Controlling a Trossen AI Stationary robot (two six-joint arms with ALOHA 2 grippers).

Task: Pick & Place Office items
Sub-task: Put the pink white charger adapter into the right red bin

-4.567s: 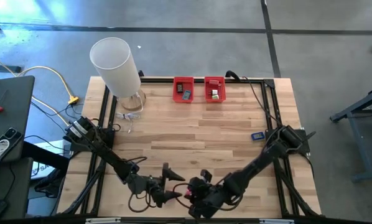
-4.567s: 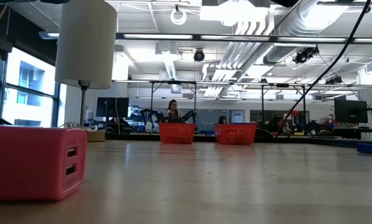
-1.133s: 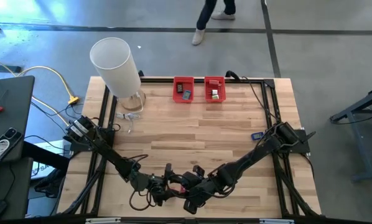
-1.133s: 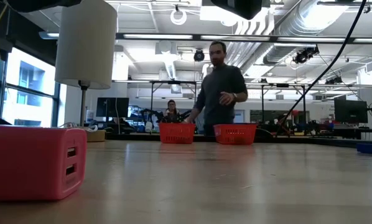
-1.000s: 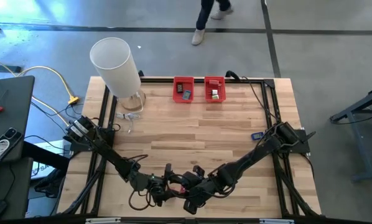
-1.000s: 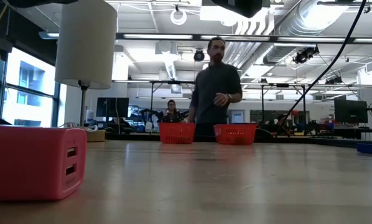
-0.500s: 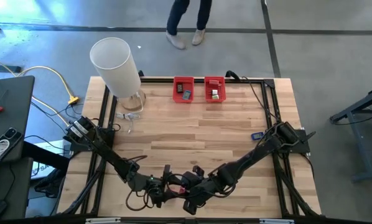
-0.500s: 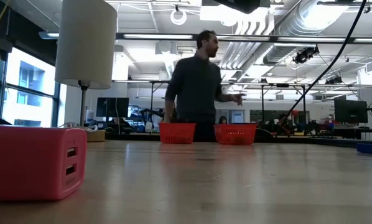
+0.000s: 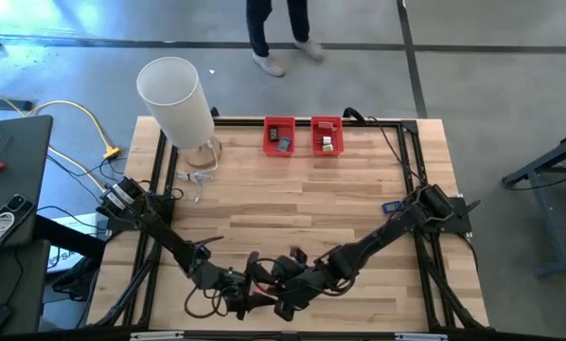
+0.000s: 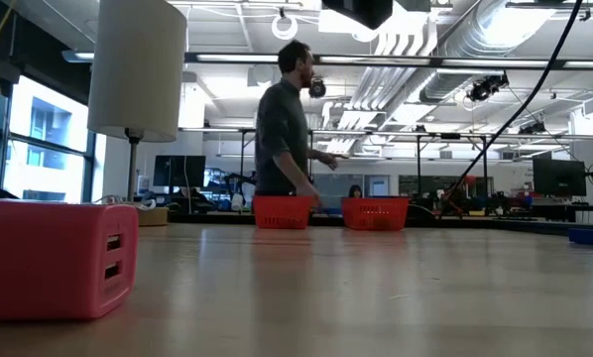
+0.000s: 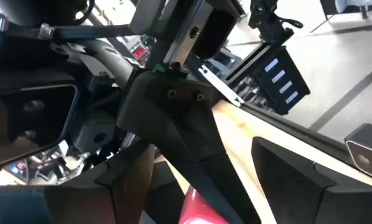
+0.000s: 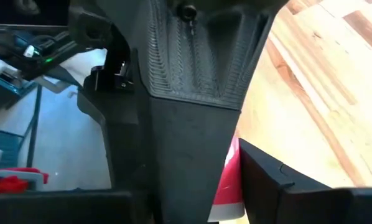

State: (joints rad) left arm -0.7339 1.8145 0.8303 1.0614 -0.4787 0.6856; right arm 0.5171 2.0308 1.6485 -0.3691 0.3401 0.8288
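a small red office piece [image 9: 267,278] is held in the air above the near part of the wooden counter [image 9: 302,204], wedged between the two grippers, which crowd it from both sides. it looks glossy, smooth and rounded in the wrist views. the left gripper [image 9: 248,287] has its jaws apart around it. the right gripper [image 9: 285,287] is pressed close against the piece, but i cannot tell how its jaws stand. a tiny blue piece [image 9: 391,206] lies alone near the right arm's base. two red plastic bins [image 9: 303,135] at the far edge already hold small items. a tall white cylinder [image 9: 174,100] stands far left. judged step: handing or securing the red piece; one gripper should hold firm before the other lets go, moving slowly.
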